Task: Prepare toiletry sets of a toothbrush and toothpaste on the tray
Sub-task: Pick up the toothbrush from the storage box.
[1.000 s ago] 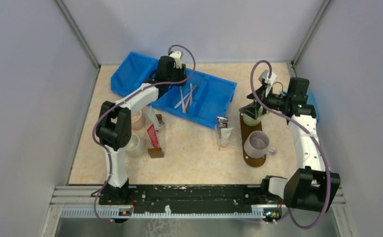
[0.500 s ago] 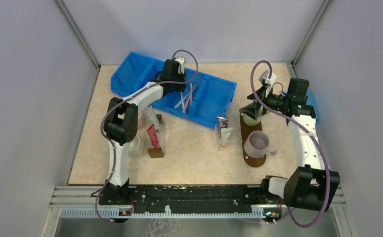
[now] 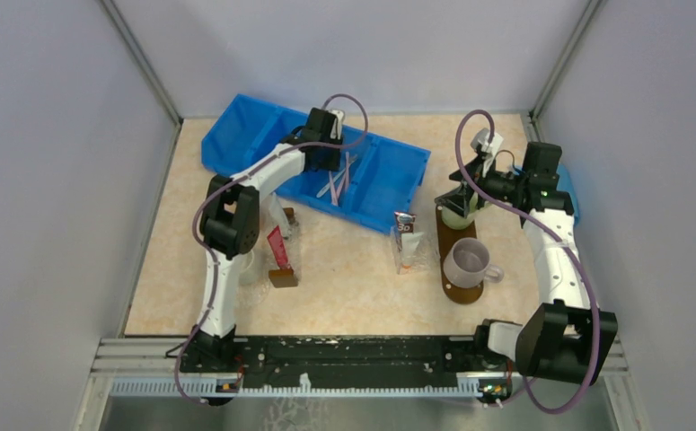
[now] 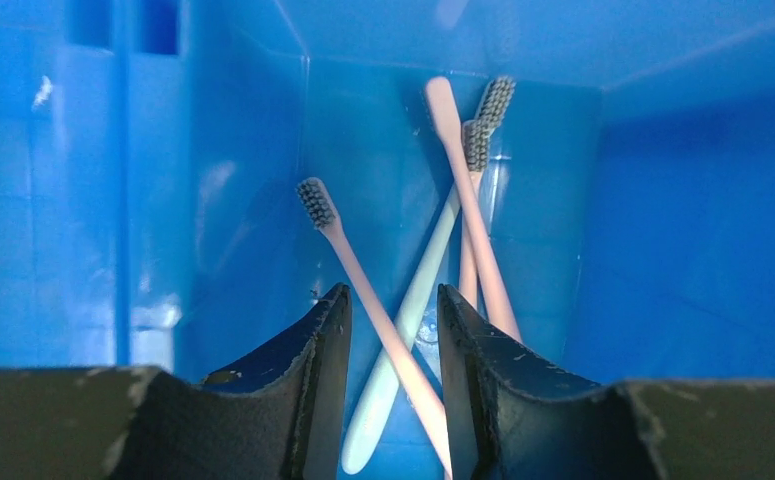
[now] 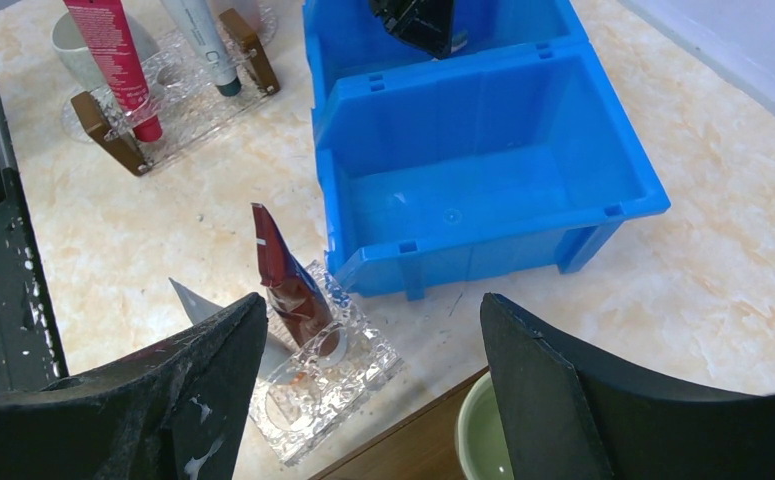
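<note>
Presently the left pincer (image 4: 393, 400), jaws narrow but not closed, straddles a pink toothbrush (image 4: 358, 285) lying in the blue bin (image 4: 663, 250) just below it, likely lined up for pickup; the right pincer (image 5: 373, 320) hangs wide above the tray (image 5: 403, 450).

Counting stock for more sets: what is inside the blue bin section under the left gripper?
Crossed toothbrushes, pink and one pale, lie in the blue bin. The left gripper hides their lower ends, so the count is unclear.
</note>
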`<state>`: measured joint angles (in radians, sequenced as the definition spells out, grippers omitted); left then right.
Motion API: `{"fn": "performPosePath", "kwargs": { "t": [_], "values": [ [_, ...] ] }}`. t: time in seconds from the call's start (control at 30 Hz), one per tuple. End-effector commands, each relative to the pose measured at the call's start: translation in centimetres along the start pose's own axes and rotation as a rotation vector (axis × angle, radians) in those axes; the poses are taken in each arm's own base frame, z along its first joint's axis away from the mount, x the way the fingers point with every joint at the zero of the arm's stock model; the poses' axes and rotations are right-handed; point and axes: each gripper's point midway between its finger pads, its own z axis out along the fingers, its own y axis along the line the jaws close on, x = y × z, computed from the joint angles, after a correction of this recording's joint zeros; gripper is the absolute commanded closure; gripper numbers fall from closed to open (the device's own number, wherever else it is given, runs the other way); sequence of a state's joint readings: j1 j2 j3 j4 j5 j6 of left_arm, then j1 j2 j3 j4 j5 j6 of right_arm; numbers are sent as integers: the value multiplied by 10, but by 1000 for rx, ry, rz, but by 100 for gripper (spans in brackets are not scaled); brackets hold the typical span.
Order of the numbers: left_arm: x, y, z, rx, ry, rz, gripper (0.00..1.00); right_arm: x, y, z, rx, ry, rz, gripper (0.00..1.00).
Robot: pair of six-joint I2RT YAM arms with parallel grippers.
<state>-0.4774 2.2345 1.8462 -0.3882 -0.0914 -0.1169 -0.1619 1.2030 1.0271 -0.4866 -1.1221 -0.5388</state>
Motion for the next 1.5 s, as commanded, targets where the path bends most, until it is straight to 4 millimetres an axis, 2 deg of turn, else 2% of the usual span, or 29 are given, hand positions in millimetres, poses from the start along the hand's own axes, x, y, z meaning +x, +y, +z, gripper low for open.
{"fn": "performPosePath", "kwargs": {
  "t": [0.0, 0.17, 0.57, 0.8, 0.93, 1.3, 1.47],
  "values": [
    [18, -9, 8, 20, 80, 43, 57, -9, -2, -2, 1, -27, -41, 22],
    [24, -15, 13, 40, 110, 58, 57, -9, -2, -2, 0, -28, -43, 22],
    [29, -28, 12, 96, 129, 77, 59, -10, -1, -2, -2, -28, -44, 22],
    [32, -28, 14, 94, 145, 85, 64, -11, -1, -2, -2, -30, -45, 22],
    [30, -28, 15, 95, 135, 83, 72, -10, -1, -2, -3, -30, -45, 22],
    [35, -26, 26, 89, 139, 104, 71, -11, 0, -3, -4, -31, -46, 22],
    [32, -24, 25, 78, 133, 101, 83, -11, 0, -3, -4, -32, -47, 22]
  ]
}}
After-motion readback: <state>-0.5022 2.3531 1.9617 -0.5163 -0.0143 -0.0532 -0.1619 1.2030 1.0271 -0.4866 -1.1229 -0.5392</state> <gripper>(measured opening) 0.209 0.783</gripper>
